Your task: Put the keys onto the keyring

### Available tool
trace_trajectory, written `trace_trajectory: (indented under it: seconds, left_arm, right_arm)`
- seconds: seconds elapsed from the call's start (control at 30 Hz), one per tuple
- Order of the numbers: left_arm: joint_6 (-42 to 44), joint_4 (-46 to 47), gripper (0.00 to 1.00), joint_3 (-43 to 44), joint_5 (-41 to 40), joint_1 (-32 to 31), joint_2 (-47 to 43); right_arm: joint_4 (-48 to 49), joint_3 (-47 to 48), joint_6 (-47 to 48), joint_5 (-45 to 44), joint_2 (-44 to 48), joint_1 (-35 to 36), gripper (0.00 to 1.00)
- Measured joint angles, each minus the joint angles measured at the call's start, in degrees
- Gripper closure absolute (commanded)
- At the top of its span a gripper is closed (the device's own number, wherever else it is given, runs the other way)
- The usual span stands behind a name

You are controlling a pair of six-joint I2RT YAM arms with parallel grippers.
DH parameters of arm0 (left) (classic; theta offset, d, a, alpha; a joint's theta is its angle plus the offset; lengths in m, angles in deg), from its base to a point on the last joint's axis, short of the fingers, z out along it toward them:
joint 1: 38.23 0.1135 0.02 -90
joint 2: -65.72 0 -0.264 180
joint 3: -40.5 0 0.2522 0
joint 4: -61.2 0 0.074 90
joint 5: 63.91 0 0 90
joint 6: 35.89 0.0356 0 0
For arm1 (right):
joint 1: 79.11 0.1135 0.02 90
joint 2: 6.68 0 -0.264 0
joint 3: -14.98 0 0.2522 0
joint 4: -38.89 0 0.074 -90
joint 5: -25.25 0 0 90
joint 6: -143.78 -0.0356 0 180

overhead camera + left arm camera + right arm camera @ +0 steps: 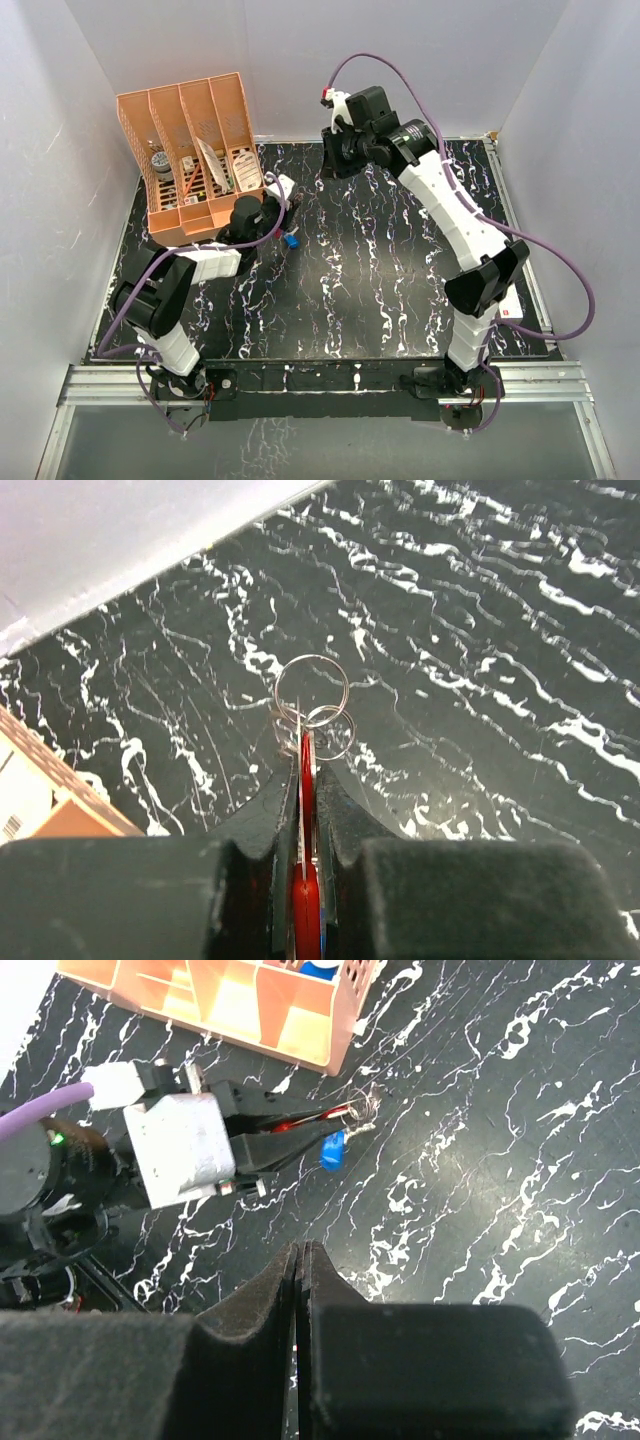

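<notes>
Left arm (160, 300) folded, elbow near its base. Left gripper (306, 767) sits low over the table (380, 280) beside the orange organiser (190, 130), clamped on the keyring (307, 900) edge-on. Keyring's long axis runs along the fingers, wire rings (312, 685) poking past the tips. Blue key (332, 1150) hangs just under them. Right arm (450, 210) stretched far, right gripper (302, 1248) raised, jaws together, empty.

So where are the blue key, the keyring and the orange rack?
blue key (332, 1150), right wrist view, on its blue head.
keyring (307, 900), left wrist view, on its red strip.
orange rack (185, 228), top view, on its front wall.
</notes>
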State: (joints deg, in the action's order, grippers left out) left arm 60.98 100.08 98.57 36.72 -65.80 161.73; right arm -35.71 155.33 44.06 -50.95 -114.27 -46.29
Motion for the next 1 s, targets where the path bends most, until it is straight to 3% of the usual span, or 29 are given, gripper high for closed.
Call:
trace_trajectory:
  seconds: [0.13, 0.4, 0.63, 1.0]
  left_arm:
    - [0.57, -1.62, 1.00, -0.90, -0.50, 0.33, 0.02]
    - [-2.32, -1.62, 1.00, -1.99, 1.14, 0.28, -4.74]
    - [-10.23, -2.03, 1.00, -2.01, 4.46, 0.28, -12.74]
    - [-22.56, -1.62, 1.00, -3.26, 10.69, 0.02, -18.10]
  right_arm:
    - [2.34, -4.48, -0.09, 0.33, 3.17, -0.04, 0.81]
    - [18.53, -26.34, -0.94, -0.68, 15.32, -0.04, 0.62]
    - [40.39, -49.44, -4.24, -0.79, 25.70, -0.04, 0.62]
    - [60.54, -59.69, -9.53, -0.09, 29.46, -0.04, 0.63]
